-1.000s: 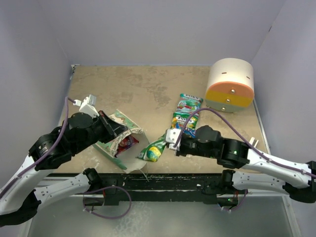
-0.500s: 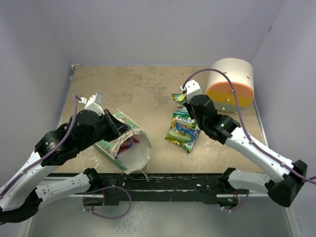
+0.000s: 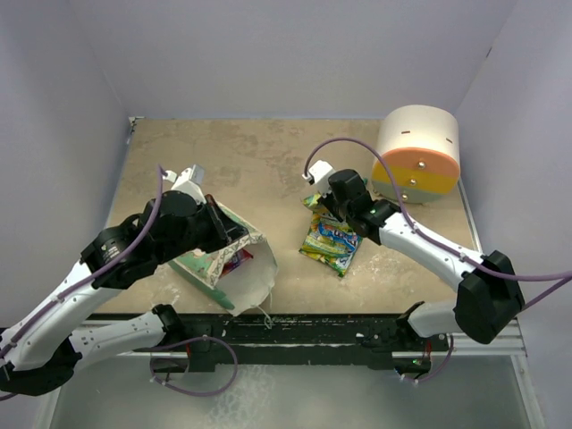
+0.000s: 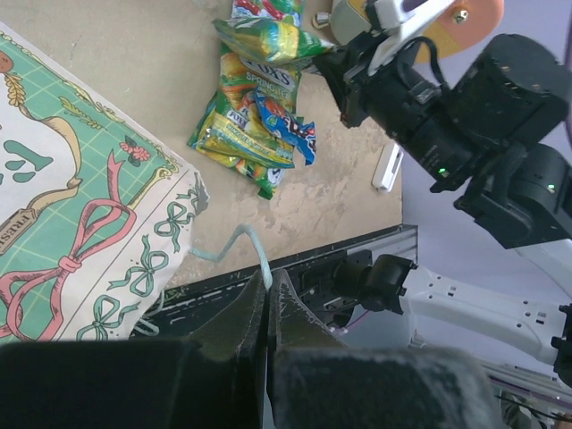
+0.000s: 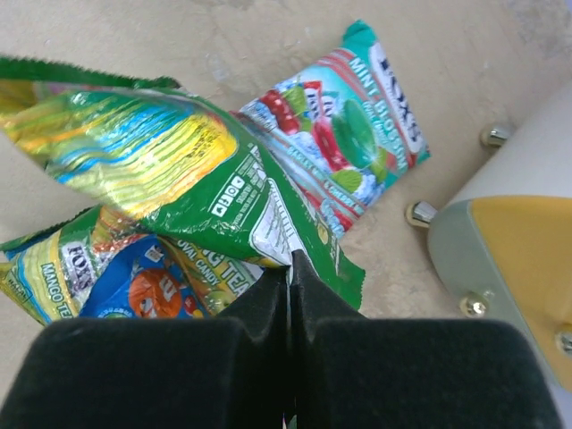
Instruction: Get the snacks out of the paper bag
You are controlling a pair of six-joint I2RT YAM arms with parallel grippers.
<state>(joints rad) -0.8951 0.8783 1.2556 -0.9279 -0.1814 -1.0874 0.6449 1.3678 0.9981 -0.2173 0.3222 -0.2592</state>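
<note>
The mint-green paper bag [image 3: 239, 268] hangs tilted at the front left, its mouth open and its patterned side [image 4: 80, 206] facing the left wrist camera. My left gripper [image 4: 266, 284] is shut on the bag's thin string handle [image 4: 239, 243]. A pink-red packet [image 3: 234, 260] shows inside the bag. My right gripper [image 5: 290, 264] is shut on the edge of a yellow-green snack packet [image 5: 152, 161] and holds it just over the pile of snacks [image 3: 331, 239] on the table. In that pile lie a teal mint packet [image 5: 344, 134] and a yellow-and-blue packet [image 5: 125, 286].
A cream-orange-yellow cylinder [image 3: 416, 156] stands at the back right, close behind the right gripper. A small white block [image 4: 387, 167] lies near the table's front right edge. Purple walls close in the table on three sides.
My right gripper has carried the yellow-green packet from beside the bag's mouth back and right, over the snack pile. My left arm has shifted slightly right, still holding the bag.
</note>
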